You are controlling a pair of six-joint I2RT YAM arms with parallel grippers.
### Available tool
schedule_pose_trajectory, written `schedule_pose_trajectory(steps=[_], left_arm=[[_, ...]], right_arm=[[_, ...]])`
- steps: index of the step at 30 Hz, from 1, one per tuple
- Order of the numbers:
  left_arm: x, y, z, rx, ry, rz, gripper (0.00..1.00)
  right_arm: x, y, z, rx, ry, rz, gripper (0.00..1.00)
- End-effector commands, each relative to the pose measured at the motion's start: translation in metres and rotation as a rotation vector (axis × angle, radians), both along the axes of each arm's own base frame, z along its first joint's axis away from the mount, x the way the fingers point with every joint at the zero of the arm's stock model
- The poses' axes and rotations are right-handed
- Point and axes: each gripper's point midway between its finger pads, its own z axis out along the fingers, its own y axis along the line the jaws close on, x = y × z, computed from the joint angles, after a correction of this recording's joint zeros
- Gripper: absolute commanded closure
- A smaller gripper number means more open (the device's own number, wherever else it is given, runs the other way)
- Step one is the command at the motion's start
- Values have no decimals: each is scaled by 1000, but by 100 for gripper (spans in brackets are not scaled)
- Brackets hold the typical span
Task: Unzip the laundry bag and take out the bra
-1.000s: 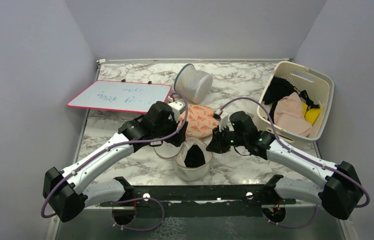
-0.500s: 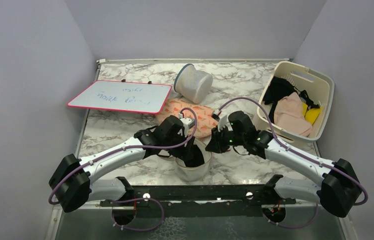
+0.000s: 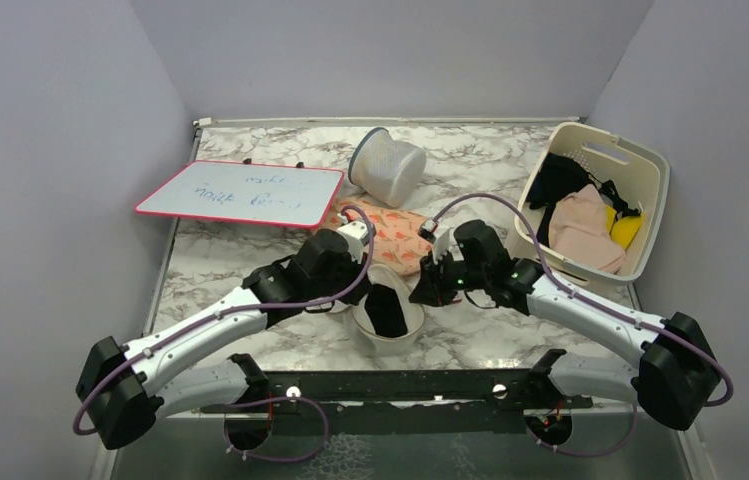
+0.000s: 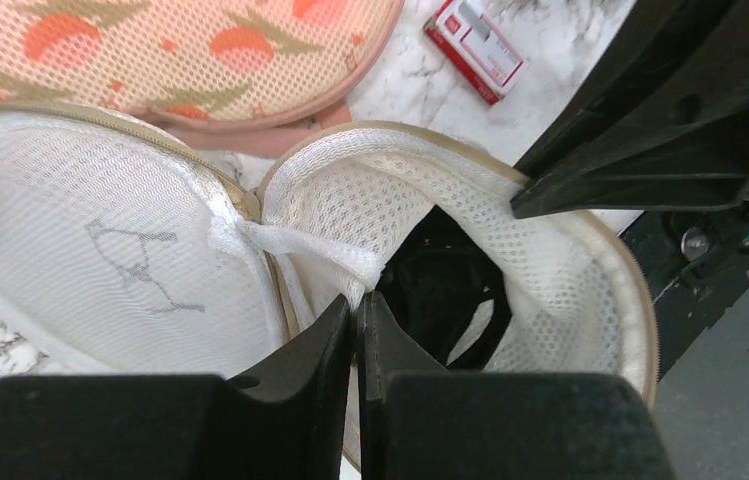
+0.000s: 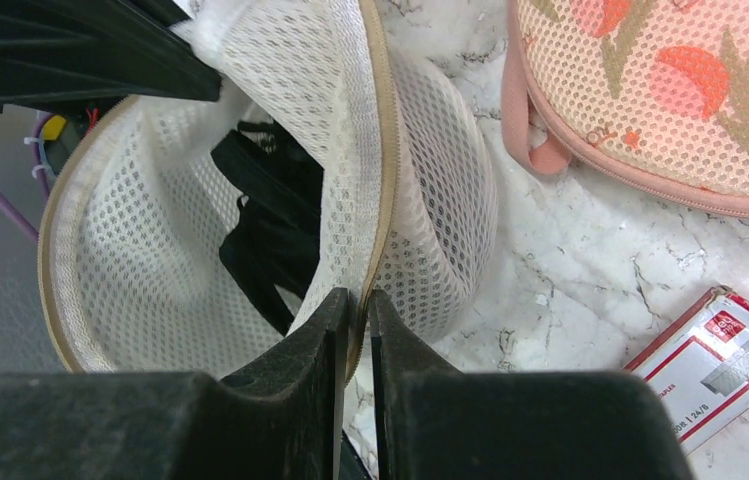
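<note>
left claw (image 4: 357,306) and right claw (image 5: 355,300) each clamped on laundry bag (image 4: 100,230), bra (image 4: 445,290) inside between

I record white link shells and bulky black joint housings on the left arm (image 3: 195,333) and right arm (image 3: 590,312), a purple cable (image 3: 490,197) looping along each, matte black flat fingers (image 4: 290,410), and small green lights (image 3: 462,283) on the right wrist.
</note>
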Motion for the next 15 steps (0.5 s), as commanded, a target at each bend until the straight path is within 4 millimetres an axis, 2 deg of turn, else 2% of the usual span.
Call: schedule_pose_trajectory(steps=[1, 4, 8, 11, 13, 15], left_arm=[[9, -1, 28, -116, -125, 36, 100], [5, -2, 34, -200, -182, 18, 100], [-5, -5, 26, -246, -228, -62, 100], [-13, -7, 19, -251, -225, -121, 100], [-18, -6, 14, -239, -195, -131, 100], [-21, -2, 4, -208, -149, -113, 100]], right_arm=[[11, 11, 23, 55, -80, 10, 88], [17, 12, 27, 78, -119, -11, 87], [31, 15, 21, 52, -157, -25, 84], [36, 17, 16, -1, -158, 13, 77], [31, 16, 10, -18, -145, 36, 66], [23, 11, 9, -23, -108, 34, 60]])
